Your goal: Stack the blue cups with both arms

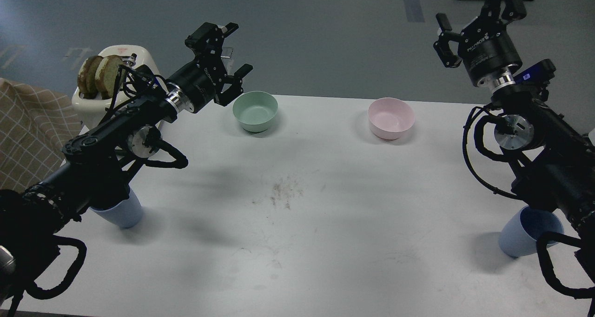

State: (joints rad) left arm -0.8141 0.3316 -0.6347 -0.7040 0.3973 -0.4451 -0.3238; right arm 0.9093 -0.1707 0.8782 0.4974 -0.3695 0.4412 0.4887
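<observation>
The table (325,242) has a smooth, matt white top, scuffed with brownish marks at its middle. Behind those marks, the green bowl (255,111) and pink bowl (391,117) look like matt plastic, as do the two blue cups (122,212) (520,235) at the table's sides. Left of the table hangs checked cloth (28,131).

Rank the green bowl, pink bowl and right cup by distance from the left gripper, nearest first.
From the left gripper:
1. Green bowl, just beside it, at back of table, left of centre.
2. Pink bowl, at back of table, right of centre.
3. Right cup, near right corner.
</observation>
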